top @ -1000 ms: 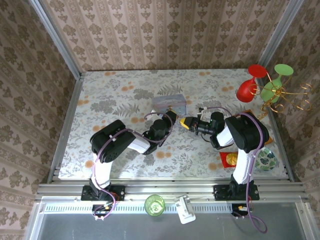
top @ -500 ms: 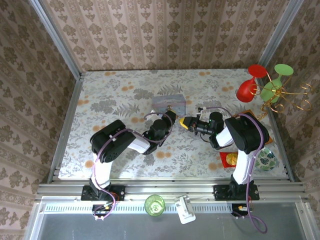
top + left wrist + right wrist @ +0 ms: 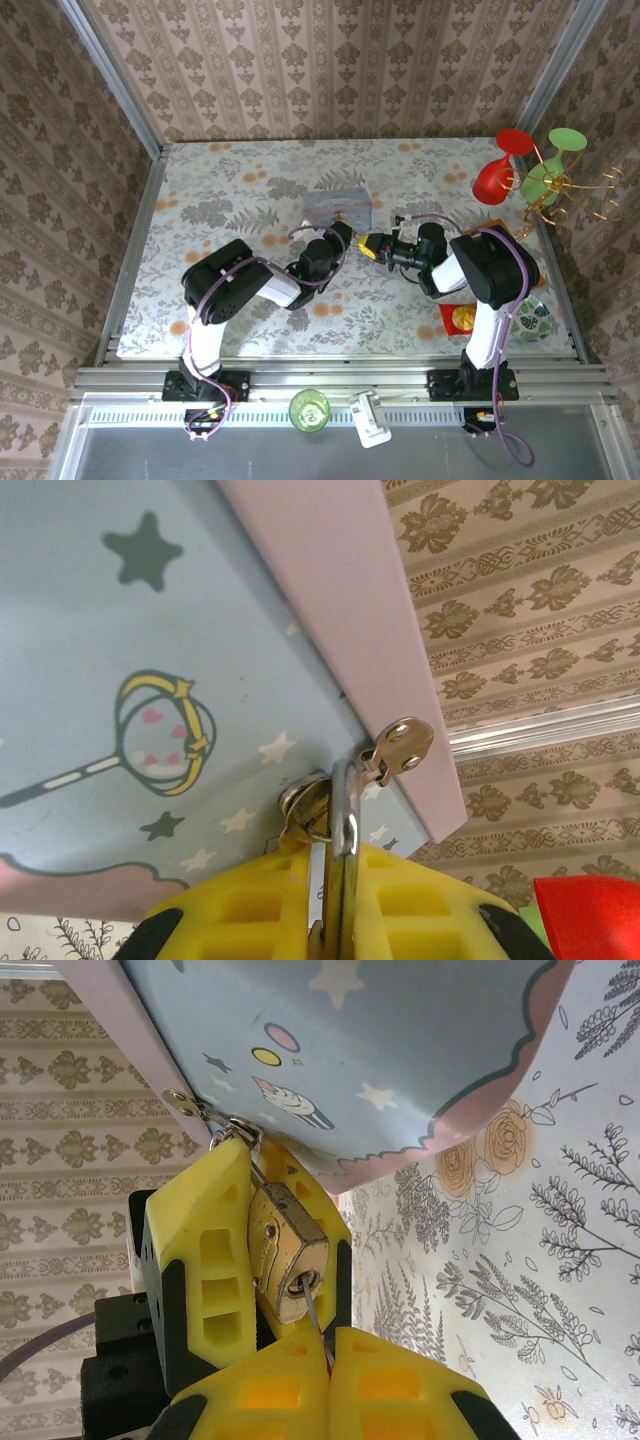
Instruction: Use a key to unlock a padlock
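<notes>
floral table (image 3: 200, 200); left pincer (image 3: 335, 880) grips padlock (image 3: 288, 1250)

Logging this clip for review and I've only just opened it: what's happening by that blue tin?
Both arms are working on a lock that hangs from the pale blue tin at mid-table. The left gripper is clamped on the small brass padlock, whose shackle is threaded through the tin's clasp. The right gripper pinches the key, with its blade set in the keyhole on the padlock's end. Whether the lock has released cannot be told; the shackle is not off the clasp.
</notes>
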You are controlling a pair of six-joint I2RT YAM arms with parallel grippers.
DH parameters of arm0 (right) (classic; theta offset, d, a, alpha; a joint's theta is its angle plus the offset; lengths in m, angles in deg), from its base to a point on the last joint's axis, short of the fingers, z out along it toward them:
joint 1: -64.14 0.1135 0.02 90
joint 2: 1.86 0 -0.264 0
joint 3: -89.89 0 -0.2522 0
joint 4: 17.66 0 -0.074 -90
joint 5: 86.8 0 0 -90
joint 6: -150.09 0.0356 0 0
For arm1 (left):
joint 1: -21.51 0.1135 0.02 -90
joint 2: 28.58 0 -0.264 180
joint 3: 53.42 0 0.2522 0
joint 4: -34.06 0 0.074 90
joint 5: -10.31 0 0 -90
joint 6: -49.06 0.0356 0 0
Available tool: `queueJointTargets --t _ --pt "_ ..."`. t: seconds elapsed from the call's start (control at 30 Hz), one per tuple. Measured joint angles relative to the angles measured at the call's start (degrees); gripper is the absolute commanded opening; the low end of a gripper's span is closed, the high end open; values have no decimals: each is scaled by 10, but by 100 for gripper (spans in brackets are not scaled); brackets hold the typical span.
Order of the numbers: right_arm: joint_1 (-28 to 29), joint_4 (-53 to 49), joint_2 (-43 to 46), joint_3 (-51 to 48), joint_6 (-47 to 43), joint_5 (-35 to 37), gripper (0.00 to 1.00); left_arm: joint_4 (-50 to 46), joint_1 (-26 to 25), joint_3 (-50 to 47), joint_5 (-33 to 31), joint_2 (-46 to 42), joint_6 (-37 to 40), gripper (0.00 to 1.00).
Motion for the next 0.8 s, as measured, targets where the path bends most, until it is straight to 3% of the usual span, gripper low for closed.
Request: queueJointTargets --t 0.8 --pt "-26 -18 -28 15 -53 -83 0 -16 -1 1 33 0 0 0"
